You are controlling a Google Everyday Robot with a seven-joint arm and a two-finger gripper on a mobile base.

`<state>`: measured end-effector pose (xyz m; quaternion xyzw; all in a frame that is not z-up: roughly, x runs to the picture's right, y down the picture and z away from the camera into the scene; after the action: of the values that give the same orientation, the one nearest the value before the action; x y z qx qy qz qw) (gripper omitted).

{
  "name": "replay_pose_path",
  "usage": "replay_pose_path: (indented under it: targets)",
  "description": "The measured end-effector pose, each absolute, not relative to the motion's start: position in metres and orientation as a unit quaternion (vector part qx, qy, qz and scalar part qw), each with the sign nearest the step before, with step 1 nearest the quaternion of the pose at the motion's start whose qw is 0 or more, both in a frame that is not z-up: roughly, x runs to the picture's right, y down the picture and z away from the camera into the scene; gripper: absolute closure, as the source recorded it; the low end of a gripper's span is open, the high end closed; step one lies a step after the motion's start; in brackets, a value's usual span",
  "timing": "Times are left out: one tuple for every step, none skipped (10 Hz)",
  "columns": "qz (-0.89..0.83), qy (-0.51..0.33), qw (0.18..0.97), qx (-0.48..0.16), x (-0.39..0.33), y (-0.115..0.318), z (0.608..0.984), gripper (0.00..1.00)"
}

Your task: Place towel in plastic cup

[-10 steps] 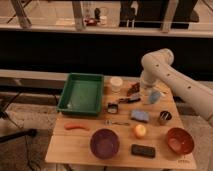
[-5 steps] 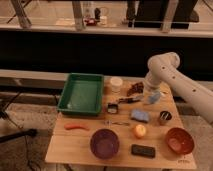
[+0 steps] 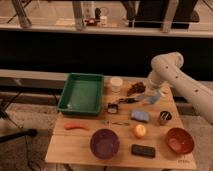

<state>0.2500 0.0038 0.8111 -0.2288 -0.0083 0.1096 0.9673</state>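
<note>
You will find no brand, label or writing legible on anything here. Your work surface is a light wooden table [image 3: 80,142], standing before a long dark counter front, with a bright floor and furniture legs visible in the room beyond. The white arm [image 3: 186,82] bends down from your right, and the gripper [image 3: 150,93] sits above the table's far right area — I cannot tell how its jaws stand. The towel [image 3: 153,96], pale blue, lies on the table below the gripper. The plastic cup [image 3: 116,83] stands upright at the far edge, just beside the green tray [image 3: 81,93], apart from the towel.

Elsewhere on the table you have:
- a purple bowl [image 3: 104,143] at the front
- a reddish bowl [image 3: 179,140] at the front right
- an orange fruit [image 3: 140,130] — between the two bowls
- a blue sponge [image 3: 140,116]
- a dark flat block [image 3: 143,150] at the front edge
- a carrot-like item [image 3: 76,126] on the left
</note>
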Motion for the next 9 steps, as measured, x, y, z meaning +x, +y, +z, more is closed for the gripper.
replay_pose_path:
  targets:
    - [0.108, -0.007, 0.97, -0.218, 0.249, -0.004, 0.811, 1.0]
    - [0.11, -0.004, 0.972, -0.208, 0.248, -0.009, 0.813, 1.0]
    - [0.112, 0.002, 0.973, -0.2, 0.249, -0.012, 0.817, 1.0]
    - [0.115, 0.01, 0.974, -0.194, 0.253, -0.016, 0.821, 1.0]
    - [0.117, 0.016, 0.975, -0.19, 0.256, -0.02, 0.827, 1.0]
    - [0.119, 0.023, 0.975, -0.185, 0.259, -0.026, 0.834, 1.0]
    - [0.123, 0.03, 0.975, -0.182, 0.265, -0.027, 0.837, 1.0]
    - [0.127, 0.036, 0.975, -0.178, 0.273, -0.028, 0.839, 1.0]
    - [0.129, 0.041, 0.975, -0.174, 0.277, -0.03, 0.84, 1.0]
